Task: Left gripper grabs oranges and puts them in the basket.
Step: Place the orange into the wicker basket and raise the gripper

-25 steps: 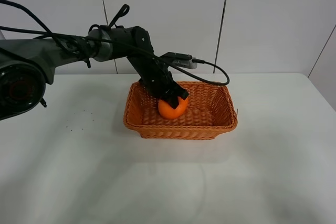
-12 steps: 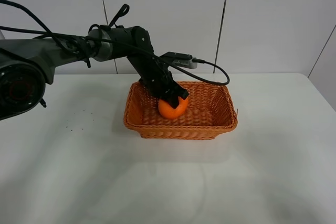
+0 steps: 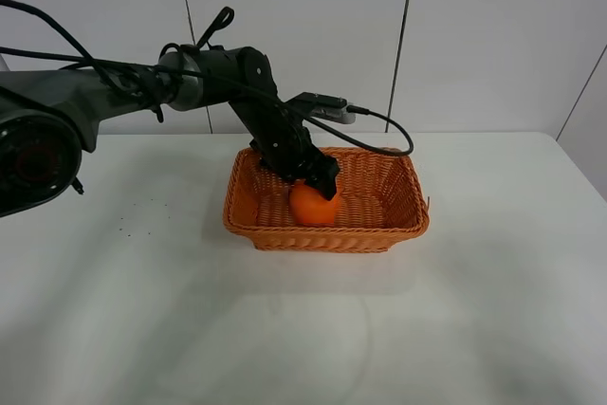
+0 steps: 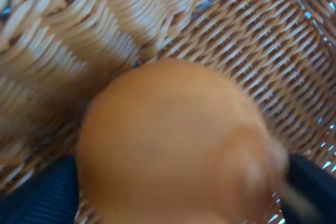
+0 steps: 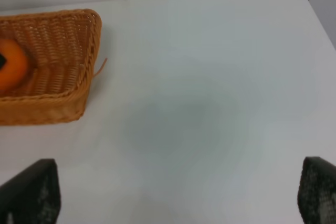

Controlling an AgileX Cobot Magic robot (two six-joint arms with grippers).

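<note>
The round orange (image 3: pixel 314 206) lay inside the rectangular wicker basket (image 3: pixel 327 235), directly under the left gripper (image 3: pixel 324 184).

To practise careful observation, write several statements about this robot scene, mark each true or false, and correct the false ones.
1. The orange lies inside the basket. True.
2. The basket holds two fruits. False: only one is in it.
3. The basket stands on a white table. True.
4. The right gripper holds a fruit. False: its jaws stand wide apart over bare table, with nothing between them.
5. The left gripper reaches into the basket, just above the orange. True.
</note>
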